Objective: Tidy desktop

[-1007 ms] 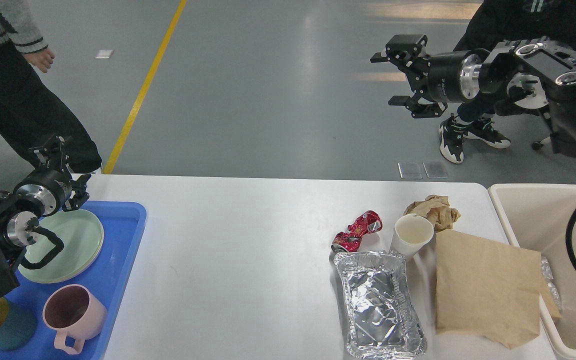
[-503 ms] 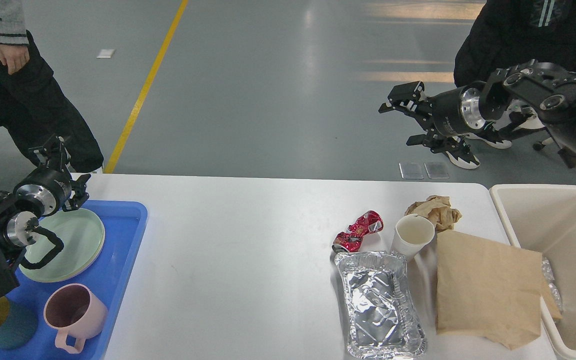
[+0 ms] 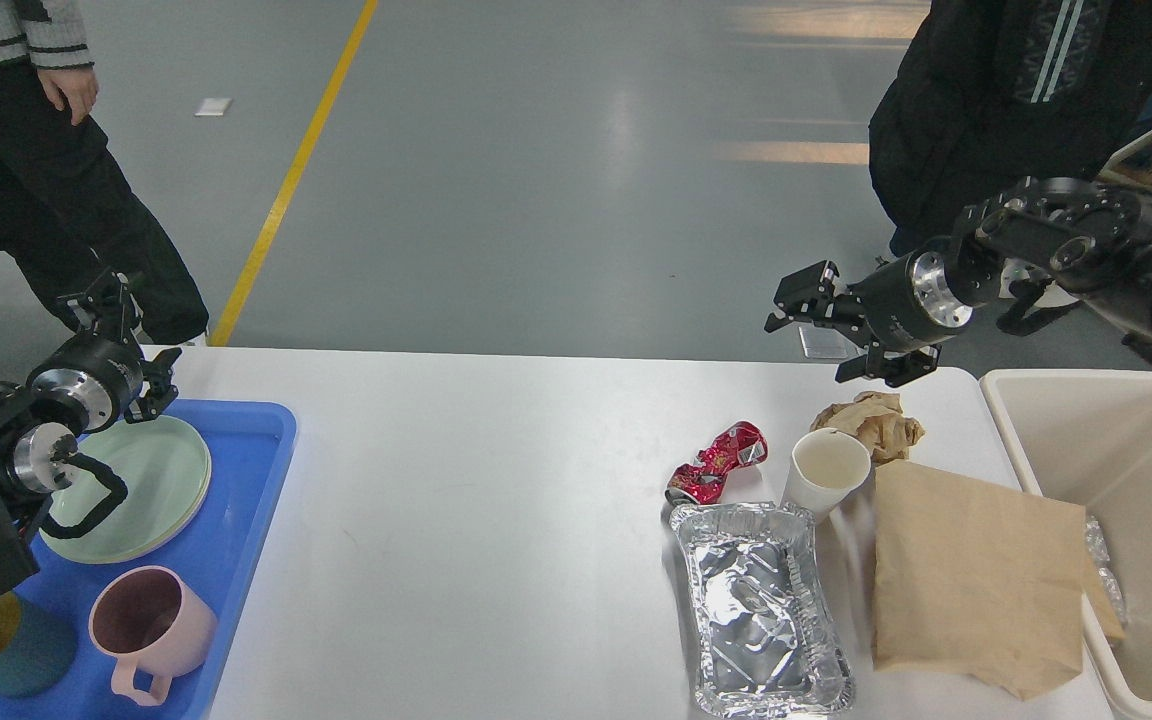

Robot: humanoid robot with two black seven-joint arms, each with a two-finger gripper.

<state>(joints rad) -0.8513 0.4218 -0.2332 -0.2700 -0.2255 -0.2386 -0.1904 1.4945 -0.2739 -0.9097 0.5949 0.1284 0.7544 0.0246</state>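
The right gripper point(image 3: 831, 340), fingers apart and empty, has dropped from high above the floor to hover at the far edge of the desktop point(image 3: 496, 480), over the crumpled paper point(image 3: 871, 420); likely reaching for rubbish; next, lower and close; left gripper point(image 3: 126, 345) unmoved, its state unclear.
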